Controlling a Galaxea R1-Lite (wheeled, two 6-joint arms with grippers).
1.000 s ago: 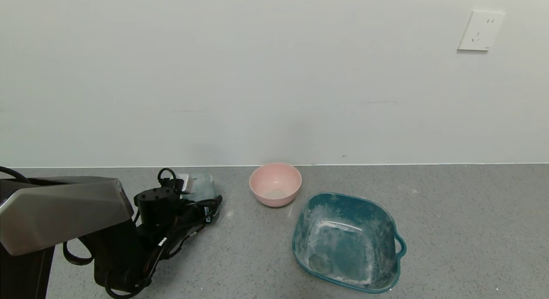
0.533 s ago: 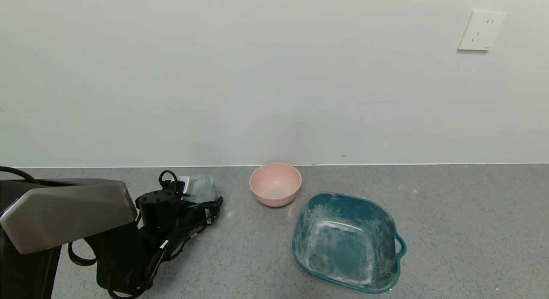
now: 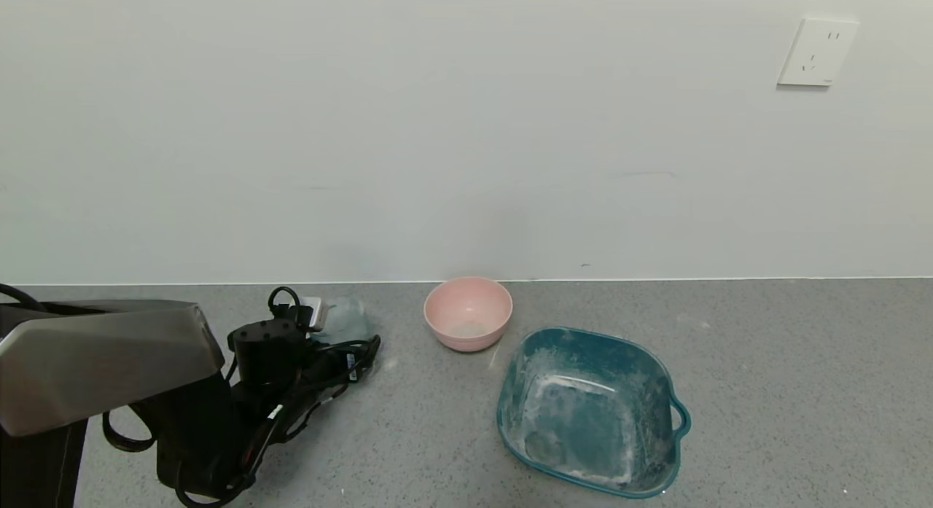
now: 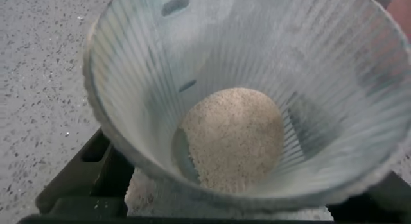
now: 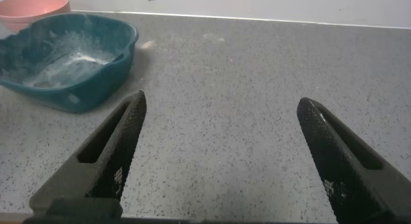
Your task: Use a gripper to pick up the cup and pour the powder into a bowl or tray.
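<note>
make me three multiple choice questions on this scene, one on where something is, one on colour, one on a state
1. Where is the pink bowl?
A. inside the teal tub
B. on the counter, between the cup and the teal tub
C. in the right gripper

2. What colour is the handled tub?
A. teal
B. yellow
C. red

3. How does the right gripper stand?
A. shut on the tub
B. shut on a spoon
C. open, holding nothing

Answers: 1 B, it sits on the grey counter right of the ribbed cup at the left gripper. 2 A, its walls are teal under white dust. 3 C, bare counter shows between its fingers.
</note>
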